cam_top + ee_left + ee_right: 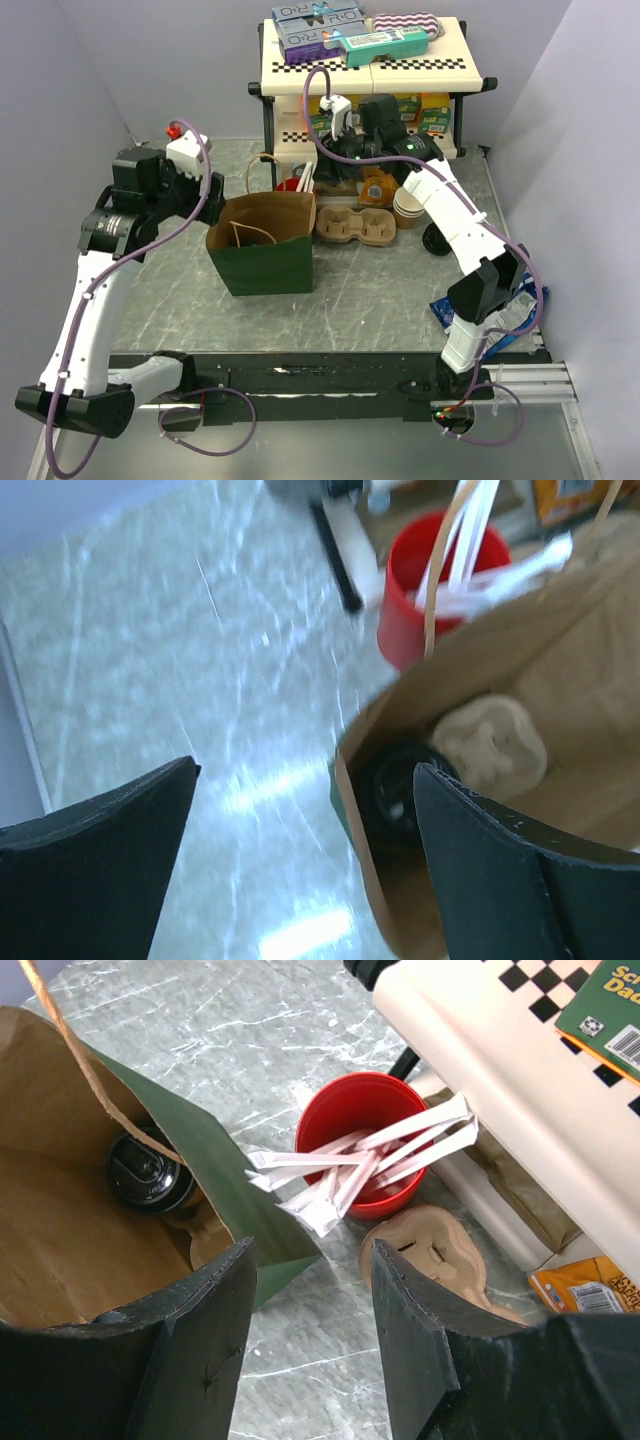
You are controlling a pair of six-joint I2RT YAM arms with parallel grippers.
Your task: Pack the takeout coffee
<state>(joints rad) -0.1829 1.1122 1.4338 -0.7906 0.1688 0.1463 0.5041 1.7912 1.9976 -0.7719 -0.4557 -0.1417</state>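
Note:
The takeout coffee stands inside the green-and-brown paper bag; only its round black lid shows, deep in the bag's left corner. A pale pulp piece lies beside it in the bag. My left gripper is open over the bag's left wall, one finger above the table and the other above the bag's inside. In the top view it hangs at the bag's upper left corner. My right gripper is open and holds nothing, hovering over the table just right of the bag, behind it in the top view.
A red cup of wrapped stirrers stands behind the bag. A cardboard cup carrier and a stack of pale cups sit to the right. Behind them is a checkered shelf rack with boxes. A blue packet lies at the right edge.

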